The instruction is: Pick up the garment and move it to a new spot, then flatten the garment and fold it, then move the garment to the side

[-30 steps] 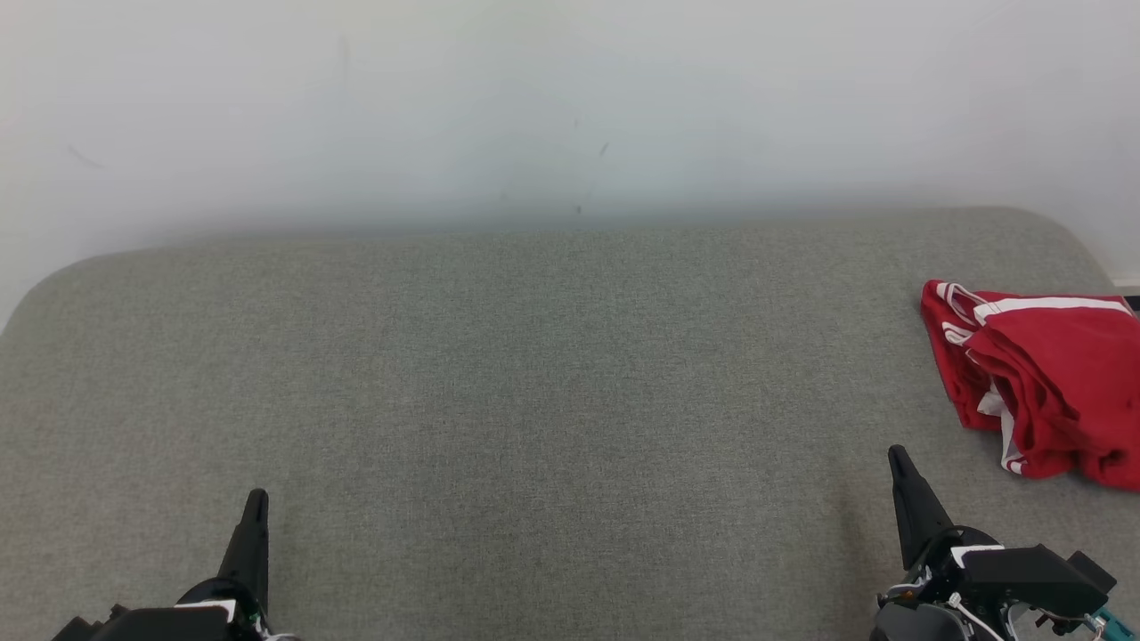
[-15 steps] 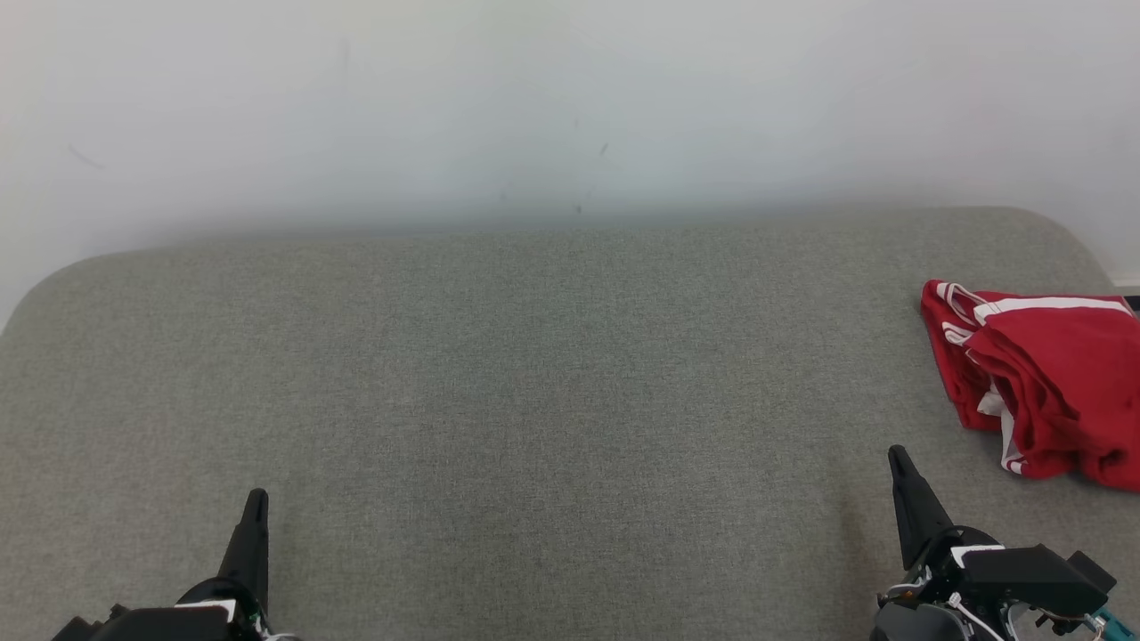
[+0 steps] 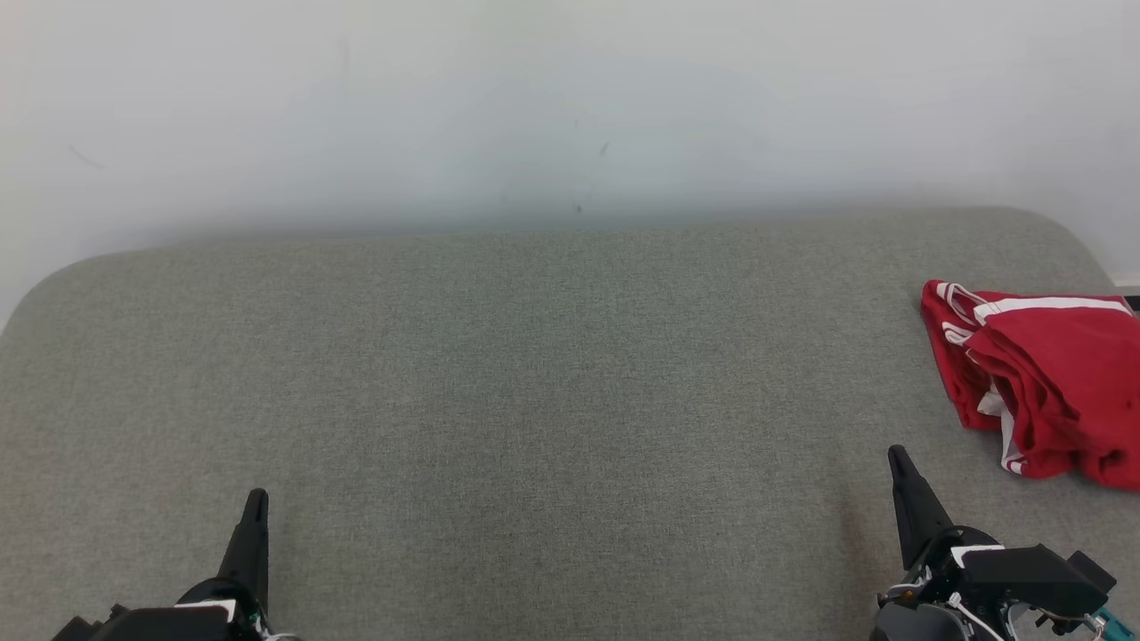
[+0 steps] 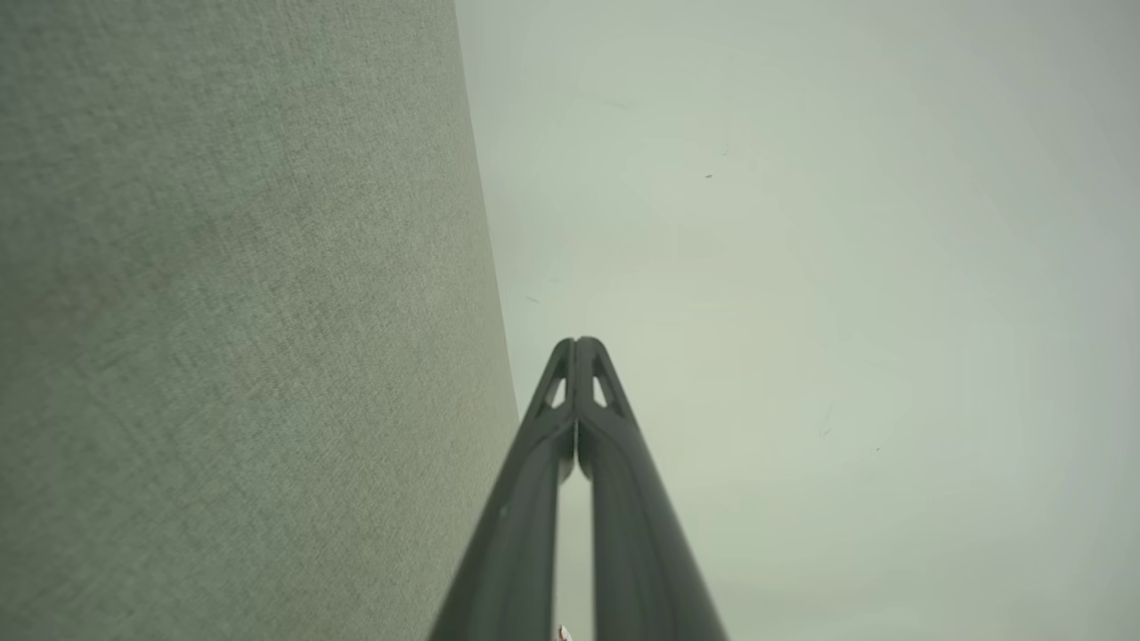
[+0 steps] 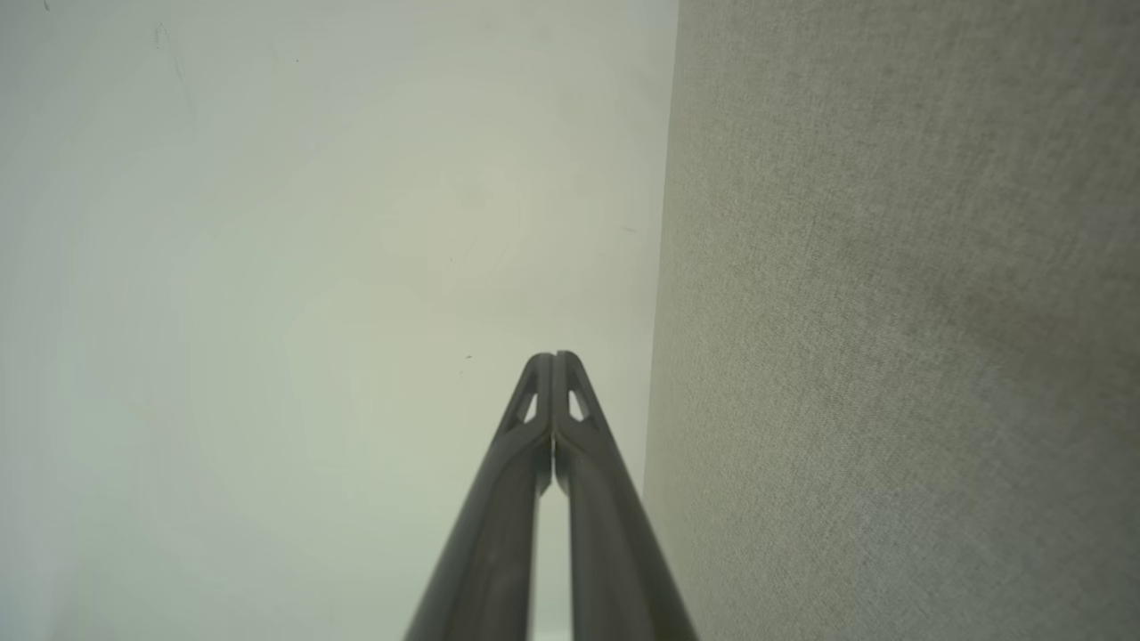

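Lying bunched on woven grey upholstery (image 3: 534,401); red, white-striped garment (image 3: 1055,387).

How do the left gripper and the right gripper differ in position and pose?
The right gripper lies close to the red garment; the left gripper is far across the grey surface from it. In the head view the right gripper leans to the robot's left; the left gripper leans slightly right. Both are shut and hold nothing.
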### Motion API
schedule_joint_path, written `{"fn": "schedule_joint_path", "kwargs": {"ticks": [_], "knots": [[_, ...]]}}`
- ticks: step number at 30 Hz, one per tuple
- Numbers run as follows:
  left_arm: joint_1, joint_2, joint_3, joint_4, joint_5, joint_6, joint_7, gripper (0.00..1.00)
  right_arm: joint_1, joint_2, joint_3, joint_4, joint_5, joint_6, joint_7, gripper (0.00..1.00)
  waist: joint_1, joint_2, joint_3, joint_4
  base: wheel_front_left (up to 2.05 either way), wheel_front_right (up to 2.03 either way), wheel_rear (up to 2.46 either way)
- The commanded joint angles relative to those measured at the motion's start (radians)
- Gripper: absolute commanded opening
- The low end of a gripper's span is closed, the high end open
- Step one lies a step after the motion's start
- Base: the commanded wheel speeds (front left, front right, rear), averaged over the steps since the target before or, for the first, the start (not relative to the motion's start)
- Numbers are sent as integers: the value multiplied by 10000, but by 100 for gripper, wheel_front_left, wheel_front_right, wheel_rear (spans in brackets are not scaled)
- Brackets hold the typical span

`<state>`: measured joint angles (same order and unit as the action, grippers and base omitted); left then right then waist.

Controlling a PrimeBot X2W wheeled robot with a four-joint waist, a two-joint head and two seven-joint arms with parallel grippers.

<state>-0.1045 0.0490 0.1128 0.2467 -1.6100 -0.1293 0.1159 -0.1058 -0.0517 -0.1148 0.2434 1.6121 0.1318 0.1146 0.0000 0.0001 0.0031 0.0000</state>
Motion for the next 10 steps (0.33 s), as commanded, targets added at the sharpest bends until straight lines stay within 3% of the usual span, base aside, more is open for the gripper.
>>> {"fn": "schedule_joint_path", "kwargs": {"ticks": [1,10], "knots": [[-85,23,33,-40,-55,-34,3,0,-44,27,-2,-5,17,-21,27,0,0,-1,0,0,0,0,0],[-84,23,35,-39,-55,-34,1,0,-43,27,-2,-7,17,-21,27,0,0,-1,0,0,0,0,0]]}}
